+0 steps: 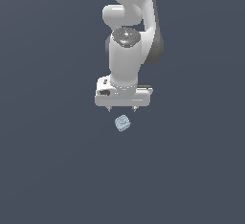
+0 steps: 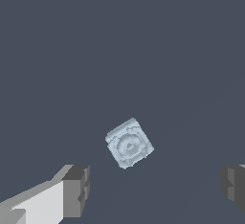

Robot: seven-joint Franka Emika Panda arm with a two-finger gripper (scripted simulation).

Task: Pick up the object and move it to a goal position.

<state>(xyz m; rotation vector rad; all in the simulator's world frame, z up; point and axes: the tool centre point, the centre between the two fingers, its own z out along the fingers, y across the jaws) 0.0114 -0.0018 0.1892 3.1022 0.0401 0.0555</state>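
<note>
Here the end effector (image 1: 122, 108) hangs pointing down, its two short dark fingertips (image 1: 111, 108) spread wide apart with nothing between them. In the wrist view the same fingertips (image 2: 76, 189) sit far from each other at the frame's edges, and the gap between them shows only bare dark ground. The end effector grips nothing.

The block (image 1: 123, 123), small, pale blue-grey and lumpy, lies on the dark slate surface (image 1: 48, 170) just at six o'clock of the fingertips in the exterior view, apart from them and roughly centred under the gap. It is narrower than the white hand that carries the fingers. In the wrist view the block (image 2: 129, 143) is turned at an angle to the fingers, a corner pointing toward the gap, and its upper face shows a ring-like ridged pattern with a bumpy border.

Above the end effector, at twelve o'clock in the exterior view, the white arm (image 1: 125, 55) rises through a thick wrist joint with a grey cap and leaves the frame at the upper edge.
</note>
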